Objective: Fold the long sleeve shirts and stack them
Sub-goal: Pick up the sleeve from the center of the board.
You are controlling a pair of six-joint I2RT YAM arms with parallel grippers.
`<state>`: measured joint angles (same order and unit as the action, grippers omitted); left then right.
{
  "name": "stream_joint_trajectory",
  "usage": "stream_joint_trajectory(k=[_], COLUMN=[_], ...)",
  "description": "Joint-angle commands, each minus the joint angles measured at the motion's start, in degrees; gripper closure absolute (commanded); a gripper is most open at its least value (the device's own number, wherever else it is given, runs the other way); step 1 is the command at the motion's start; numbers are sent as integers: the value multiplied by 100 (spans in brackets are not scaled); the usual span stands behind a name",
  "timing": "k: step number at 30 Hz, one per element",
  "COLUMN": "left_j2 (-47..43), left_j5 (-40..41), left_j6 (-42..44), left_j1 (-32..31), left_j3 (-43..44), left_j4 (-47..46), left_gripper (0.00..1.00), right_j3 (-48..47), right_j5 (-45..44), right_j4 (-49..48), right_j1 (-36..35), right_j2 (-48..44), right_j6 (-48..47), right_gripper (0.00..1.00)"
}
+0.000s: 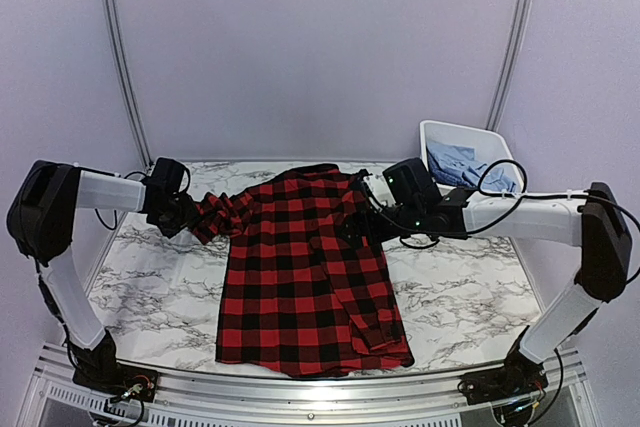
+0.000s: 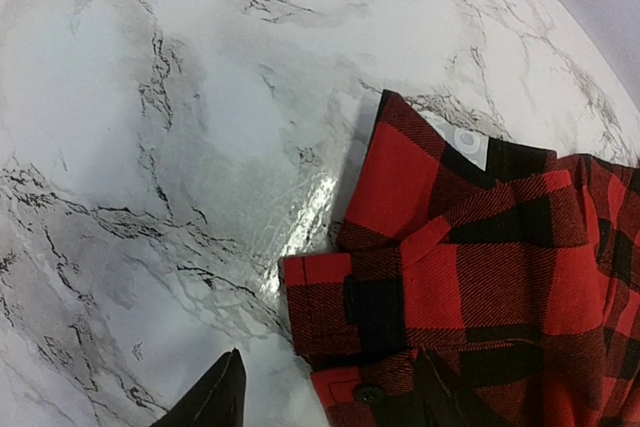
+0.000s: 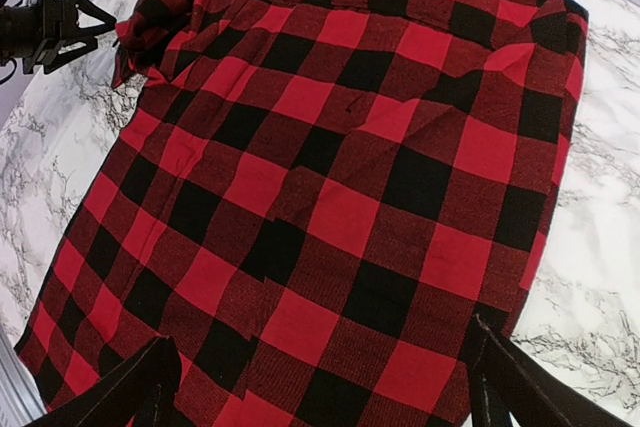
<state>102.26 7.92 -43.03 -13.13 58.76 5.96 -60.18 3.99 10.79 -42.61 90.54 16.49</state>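
Note:
A red-and-black check flannel shirt (image 1: 305, 277) lies flat on the marble table, body spread toward the near edge. Its left sleeve is bunched up at the far left. My left gripper (image 1: 190, 217) is open at that bunched sleeve. In the left wrist view the buttoned cuff (image 2: 400, 287) lies between and just ahead of the spread left gripper (image 2: 330, 402). My right gripper (image 1: 368, 219) is open at the shirt's right shoulder. In the right wrist view it (image 3: 325, 392) hovers wide open over the shirt's back (image 3: 340, 177), gripping nothing.
A white plastic tub (image 1: 440, 129) stands at the back right corner and holds light blue cloth (image 1: 465, 165). Bare marble table (image 1: 160, 287) shows on both sides of the shirt. The left gripper (image 3: 50, 27) also shows in the right wrist view.

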Motion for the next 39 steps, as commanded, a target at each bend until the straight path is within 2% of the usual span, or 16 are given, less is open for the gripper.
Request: stream_joint_trajectory(k=[1, 8, 10, 13, 23, 34, 39], left_j2=[365, 980, 1085, 1162, 966, -739, -1489], left_j5=[-36, 113, 139, 176, 249, 594, 664], left_j6=[223, 423, 420, 377, 317, 831, 1447], left_j1=[-67, -186, -207, -239, -258, -296, -782], left_j3=[235, 542, 566, 540, 361, 65, 227], left_j4=[269, 667, 703, 706, 637, 916, 1333], left_gripper=[40, 40, 42, 53, 99, 100, 100], right_j3=[-205, -161, -158, -159, -169, -211, -280], right_j5=[32, 11, 5, 10, 5, -16, -58], right_j4=[-32, -39, -41, -50, -76, -61, -42], right_j1=[-74, -100, -109, -122, -182, -188, -190], right_j2=[27, -24, -19, -5, 56, 56, 58], right_j6=[21, 40, 46, 55, 61, 21, -10], right_gripper=[6, 6, 6, 6, 6, 6, 6])
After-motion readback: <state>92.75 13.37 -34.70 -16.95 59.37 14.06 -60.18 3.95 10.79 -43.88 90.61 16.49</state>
